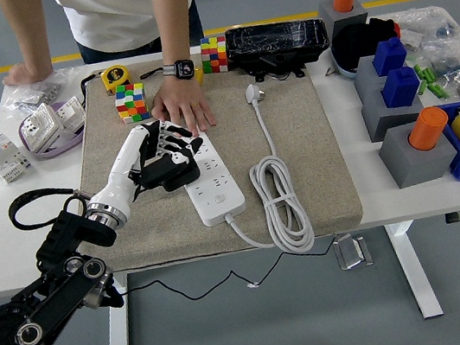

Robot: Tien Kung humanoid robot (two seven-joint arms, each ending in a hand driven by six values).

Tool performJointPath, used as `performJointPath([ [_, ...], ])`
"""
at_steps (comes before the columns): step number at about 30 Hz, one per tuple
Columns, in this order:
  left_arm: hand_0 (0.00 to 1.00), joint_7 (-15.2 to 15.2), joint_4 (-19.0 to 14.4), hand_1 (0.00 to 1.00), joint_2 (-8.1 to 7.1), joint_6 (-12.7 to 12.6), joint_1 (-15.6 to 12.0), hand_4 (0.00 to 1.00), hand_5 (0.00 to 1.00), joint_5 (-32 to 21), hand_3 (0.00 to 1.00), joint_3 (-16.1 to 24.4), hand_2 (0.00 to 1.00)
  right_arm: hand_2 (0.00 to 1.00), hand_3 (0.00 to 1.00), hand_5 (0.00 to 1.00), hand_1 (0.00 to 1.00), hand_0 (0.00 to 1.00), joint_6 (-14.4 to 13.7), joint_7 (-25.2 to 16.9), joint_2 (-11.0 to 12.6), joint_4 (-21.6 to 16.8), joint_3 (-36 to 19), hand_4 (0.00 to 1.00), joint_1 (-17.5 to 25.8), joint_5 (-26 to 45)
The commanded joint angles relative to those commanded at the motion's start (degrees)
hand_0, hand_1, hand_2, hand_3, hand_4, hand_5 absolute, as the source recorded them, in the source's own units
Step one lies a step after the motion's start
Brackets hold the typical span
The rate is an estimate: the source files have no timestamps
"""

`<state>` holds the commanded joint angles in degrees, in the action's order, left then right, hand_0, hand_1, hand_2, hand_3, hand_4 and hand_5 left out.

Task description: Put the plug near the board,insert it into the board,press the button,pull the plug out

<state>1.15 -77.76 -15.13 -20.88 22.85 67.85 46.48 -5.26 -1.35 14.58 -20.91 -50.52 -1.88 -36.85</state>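
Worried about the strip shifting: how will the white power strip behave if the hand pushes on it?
The white power strip looks rigid and flat, so unlikely to tip. The person's hand pins its far end, so probably little sliding on the mat.
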Motion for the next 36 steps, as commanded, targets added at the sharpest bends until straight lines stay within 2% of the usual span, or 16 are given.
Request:
performJointPath([
  [1, 0.491, -0.1, 0.1, 0.590, -0.01, 0.0, 0.0, 0.818, 0.375, 0.1, 0.524, 0.1, 0.551, 0.625, 0.550, 0.475, 0.632, 0.595, 0.0, 0.0, 0.0, 0.0, 0.1, 0.940, 0.0, 0.0],
  [2, 0.606, -0.3, 0.2, 0.658, -0.06, 0.1, -0.1, 0.826, 0.391, 0.1, 0.560, 0.2, 0.602, 0.625, 0.550, 0.475, 0.633, 0.596, 0.0, 0.0, 0.0, 0.0, 0.1, 0.940, 0.0, 0.1],
  [15, 0.611, -1.2, 1.7, 0.658, 0.41, 0.2, 0.0, 0.838, 0.395, 2.5, 0.574, 0.9, 0.612, 0.625, 0.551, 0.476, 0.633, 0.595, 0.0, 0.0, -0.3, 0.0, -0.3, 0.940, 0.4, -0.1],
  [19, 0.611, -1.1, 1.2, 0.658, 0.31, 0.2, -0.2, 0.838, 0.395, 2.7, 0.574, 0.8, 0.612, 0.625, 0.551, 0.476, 0.633, 0.595, 0.0, 0.0, -0.3, -0.1, -0.4, 0.940, 0.4, -0.2],
  [20, 0.360, -1.4, 0.8, 0.495, 0.22, 0.3, -0.3, 0.849, 0.408, 3.2, 0.582, 0.7, 0.497, 0.625, 0.551, 0.476, 0.633, 0.595, 0.0, 0.0, -0.3, -0.1, -0.4, 0.940, 0.4, -0.2],
  [21, 0.360, -1.6, 0.4, 0.495, 0.14, 0.6, -0.4, 0.849, 0.408, 3.7, 0.582, 0.6, 0.497, 0.625, 0.551, 0.476, 0.633, 0.595, 0.0, 0.0, -0.2, -0.1, -0.5, 0.940, 0.4, -0.2],
  [23, 0.360, -4.0, -1.1, 0.495, -0.25, 3.1, -0.4, 0.849, 0.408, 5.8, 0.582, 0.4, 0.497, 0.625, 0.551, 0.476, 0.633, 0.595, 0.0, 0.1, -0.2, -0.1, -0.5, 0.940, 0.5, -0.3],
  [25, 0.360, -7.7, -2.6, 0.495, -0.58, 6.4, -0.2, 0.849, 0.408, 9.7, 0.582, 0.1, 0.497, 0.625, 0.551, 0.476, 0.633, 0.595, 0.0, 0.1, -0.1, -0.1, -0.5, 0.940, 0.5, -0.3],
  [26, 0.164, -9.1, -3.1, 0.162, -0.68, 7.7, -0.2, 0.747, 0.163, 11.3, 0.662, 0.0, 0.252, 0.624, 0.550, 0.477, 0.633, 0.594, 0.0, 0.1, 0.0, -0.1, -0.5, 0.939, 0.5, -0.3],
  [28, 0.164, -14.0, -5.3, 0.162, -1.09, 12.5, 0.2, 0.747, 0.163, 16.0, 0.662, -0.6, 0.252, 0.624, 0.550, 0.477, 0.633, 0.594, 0.0, 0.1, 0.0, -0.2, -0.4, 0.939, 0.5, -0.3],
  [29, 0.164, -15.4, -5.6, 0.162, -1.14, 13.8, 0.3, 0.747, 0.163, 17.1, 0.662, -0.7, 0.252, 0.624, 0.550, 0.477, 0.633, 0.594, 0.0, 0.1, 0.1, -0.2, -0.4, 0.939, 0.5, -0.3],
  [31, 0.164, -19.8, -6.7, 0.162, -1.27, 18.2, 0.9, 0.747, 0.163, 19.6, 0.662, -1.6, 0.252, 0.624, 0.550, 0.477, 0.633, 0.594, 0.0, 0.1, 0.0, -0.2, -0.5, 0.939, 0.4, -0.3],
  [32, 0.071, -21.5, -6.9, 0.071, -1.29, 19.7, 1.1, 0.732, 0.002, 20.1, 0.874, -1.9, 0.140, 0.625, 0.550, 0.476, 0.633, 0.594, 0.0, 0.1, 0.0, -0.2, -0.5, 0.939, 0.4, -0.3],
  [34, 0.071, -24.1, -7.1, 0.071, -1.18, 21.9, 1.6, 0.732, 0.002, 21.1, 0.874, -2.4, 0.140, 0.625, 0.550, 0.476, 0.633, 0.594, 0.1, 0.1, 0.0, -0.2, -0.5, 0.939, 0.4, -0.3],
  [36, 0.071, -25.8, -7.0, 0.071, -1.05, 22.9, 2.0, 0.732, 0.002, 21.8, 0.874, -3.0, 0.140, 0.625, 0.550, 0.476, 0.633, 0.594, 0.1, 0.1, 0.0, -0.2, -0.6, 0.939, 0.4, -0.3],
])
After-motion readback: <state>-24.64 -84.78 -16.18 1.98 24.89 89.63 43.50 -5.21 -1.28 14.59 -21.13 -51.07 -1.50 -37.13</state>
